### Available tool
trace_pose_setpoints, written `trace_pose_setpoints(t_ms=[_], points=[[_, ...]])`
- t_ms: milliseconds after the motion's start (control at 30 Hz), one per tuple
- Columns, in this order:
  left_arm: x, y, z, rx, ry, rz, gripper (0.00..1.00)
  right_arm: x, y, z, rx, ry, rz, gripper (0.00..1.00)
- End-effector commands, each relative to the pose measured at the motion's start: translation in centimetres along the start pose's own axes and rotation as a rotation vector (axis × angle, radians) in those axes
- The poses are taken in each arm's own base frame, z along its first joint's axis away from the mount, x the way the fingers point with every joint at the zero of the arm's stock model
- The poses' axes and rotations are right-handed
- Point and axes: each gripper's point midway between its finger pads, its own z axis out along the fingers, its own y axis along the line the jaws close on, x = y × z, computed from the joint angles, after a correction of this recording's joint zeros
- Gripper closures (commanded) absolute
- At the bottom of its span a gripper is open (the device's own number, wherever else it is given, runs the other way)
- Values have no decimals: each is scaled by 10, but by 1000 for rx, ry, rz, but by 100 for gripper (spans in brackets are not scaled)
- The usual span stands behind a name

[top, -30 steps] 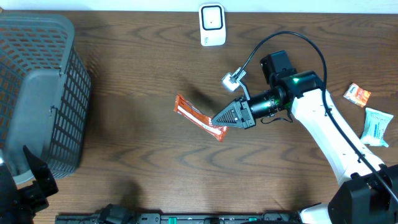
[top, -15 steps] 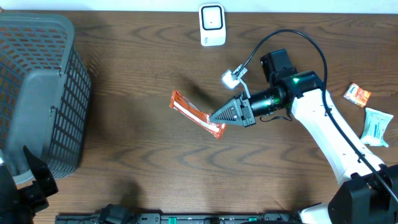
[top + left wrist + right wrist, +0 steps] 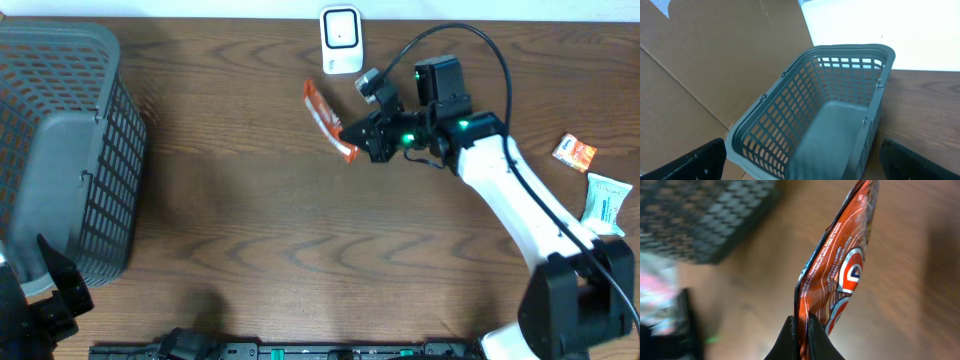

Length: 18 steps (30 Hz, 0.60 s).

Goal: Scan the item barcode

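Observation:
The item is a long orange snack packet (image 3: 322,110), hanging in the air just below and left of the white barcode scanner (image 3: 341,40) at the table's back edge. My right gripper (image 3: 352,137) is shut on the packet's lower end. In the right wrist view the packet (image 3: 840,275) stands edge-on, pinched between the two black fingertips (image 3: 790,335). I cannot make out a barcode. My left gripper (image 3: 802,162) is open at the front left, facing the grey basket (image 3: 840,125), with nothing between its fingers.
The grey plastic basket (image 3: 60,150) fills the table's left side. A small orange packet (image 3: 575,152) and a white pouch (image 3: 606,203) lie at the right edge. The right arm's cable loops above the wrist.
My right gripper has carried the orange packet from the middle of the table back towards the scanner, turning it more upright. The left arm has not moved.

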Motion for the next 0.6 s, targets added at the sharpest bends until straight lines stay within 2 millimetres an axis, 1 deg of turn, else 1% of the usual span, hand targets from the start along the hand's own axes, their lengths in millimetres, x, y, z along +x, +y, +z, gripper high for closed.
trace_pose_setpoints(t_ms=[0, 100, 133, 200, 267, 333, 400, 500, 567], points=[[0, 2, 0, -9, 0, -14, 2, -14, -46, 8, 210, -44, -19, 99], [0, 2, 0, -9, 0, -14, 2, -41, -50, 7, 221, -125, -71, 99], [0, 2, 0, -9, 0, -14, 2, -56, -49, 3, 232, -167, -95, 99], [0, 2, 0, -9, 0, -14, 2, -75, -53, -5, 276, -211, -121, 99], [0, 2, 0, -9, 0, -14, 2, -92, -63, -16, 365, -252, -136, 99], [0, 2, 0, -9, 0, -14, 2, -106, -73, -25, 442, -292, -150, 99], [0, 2, 0, -9, 0, -14, 2, -118, -79, -29, 481, -327, -170, 99], [0, 2, 0, -9, 0, -14, 2, -131, -91, -26, 516, -353, -196, 99], [0, 2, 0, -9, 0, -14, 2, -138, -107, -26, 570, -361, -187, 99]])
